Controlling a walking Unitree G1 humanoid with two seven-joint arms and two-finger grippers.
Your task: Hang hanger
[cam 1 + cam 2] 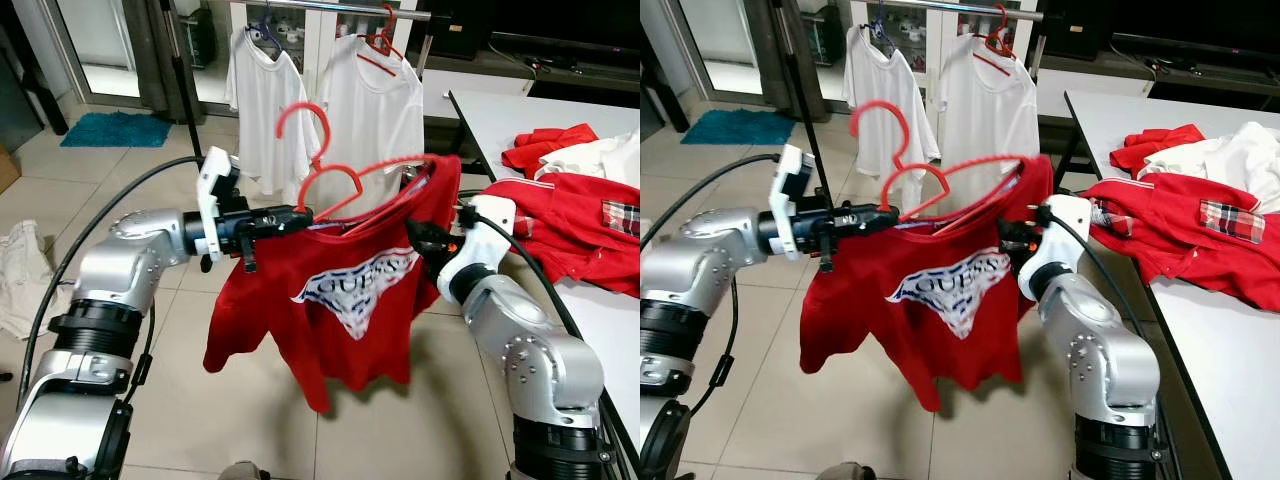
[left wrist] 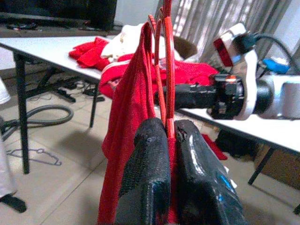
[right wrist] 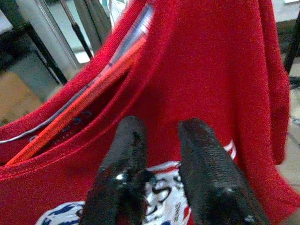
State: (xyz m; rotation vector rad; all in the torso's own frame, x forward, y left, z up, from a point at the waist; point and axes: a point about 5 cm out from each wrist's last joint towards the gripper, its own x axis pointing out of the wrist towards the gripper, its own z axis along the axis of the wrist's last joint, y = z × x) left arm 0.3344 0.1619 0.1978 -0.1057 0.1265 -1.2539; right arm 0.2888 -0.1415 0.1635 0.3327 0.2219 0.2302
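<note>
left gripper (image 2: 169,140) clamped on red hanger (image 1: 330,185); right gripper (image 3: 161,136) parted against red shirt (image 1: 340,300)

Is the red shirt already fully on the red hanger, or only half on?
Only half on. The red shirt hangs from one arm of the red hanger; the left gripper grips the hanger, whose hook stands bare.
</note>
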